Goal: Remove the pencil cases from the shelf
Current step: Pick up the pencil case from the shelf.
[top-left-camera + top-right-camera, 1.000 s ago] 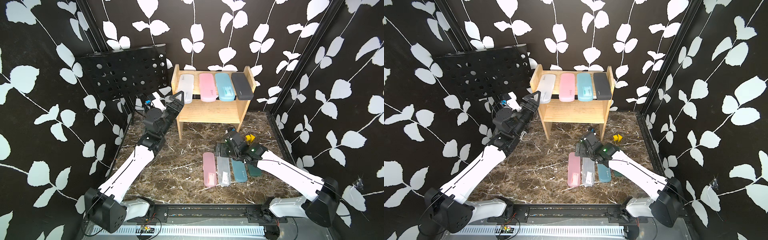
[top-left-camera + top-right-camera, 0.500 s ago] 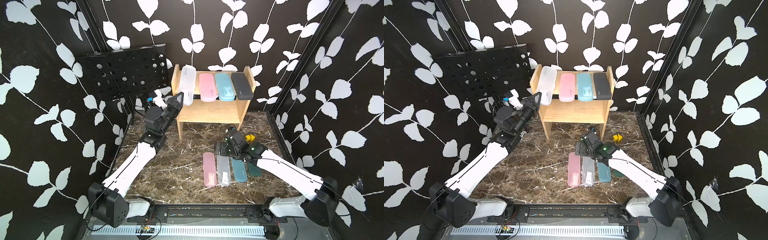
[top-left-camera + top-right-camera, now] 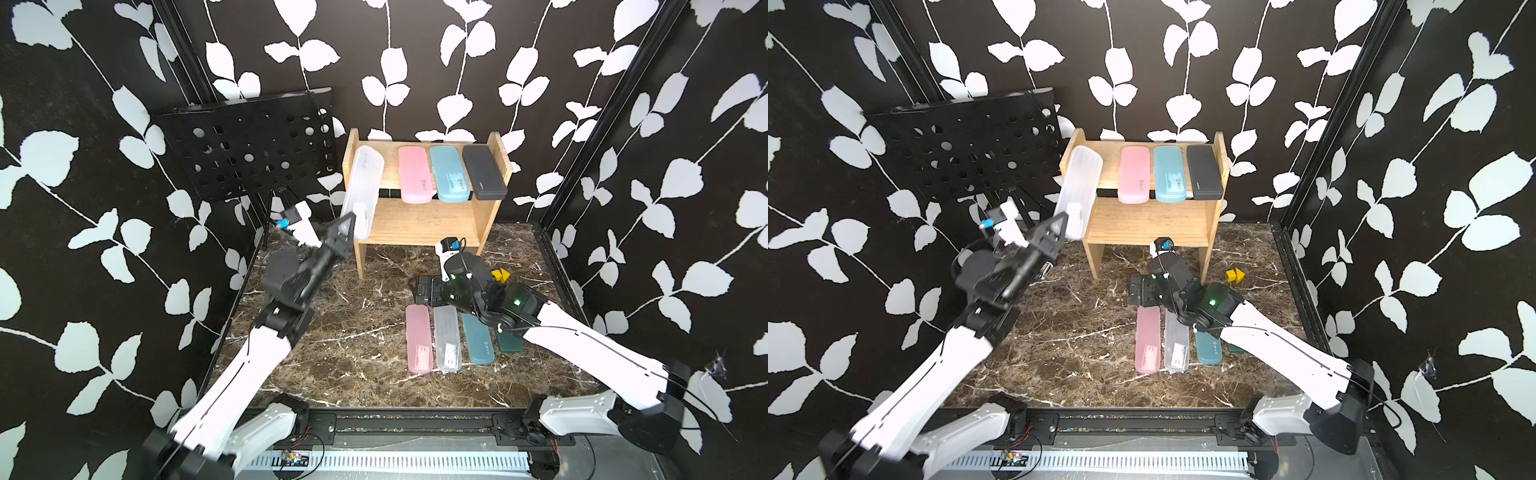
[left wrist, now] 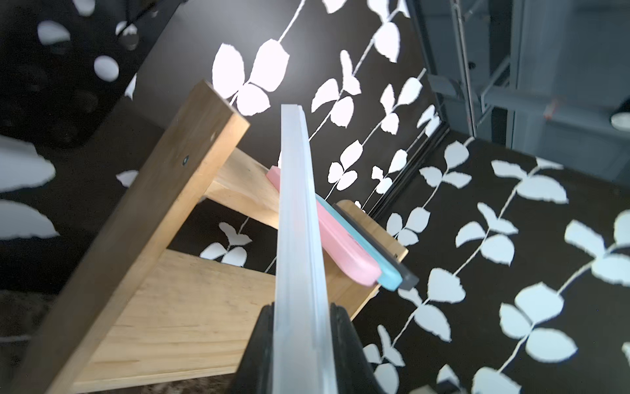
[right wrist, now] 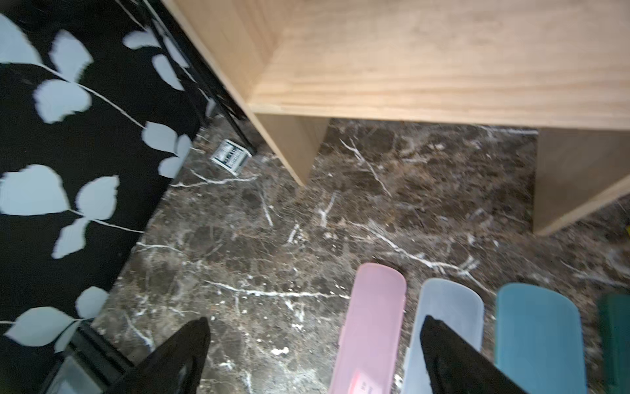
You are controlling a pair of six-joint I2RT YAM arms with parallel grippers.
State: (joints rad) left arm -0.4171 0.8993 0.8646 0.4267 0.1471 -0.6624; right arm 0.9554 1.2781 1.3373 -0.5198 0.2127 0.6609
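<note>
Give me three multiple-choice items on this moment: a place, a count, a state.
1. Where does the teal case lie? A) top tier B) marble floor C) lower tier
2. How many cases lie flat on the shelf? A) three B) five C) one
3. The left hand is: A) open, empty B) shut on the frosted white case C) shut on a pink case

1 B: it lies in the floor row beside the dark green case.
2 A: pink case, light blue case, dark grey case.
3 B: its fingers clamp that case's end.
</note>
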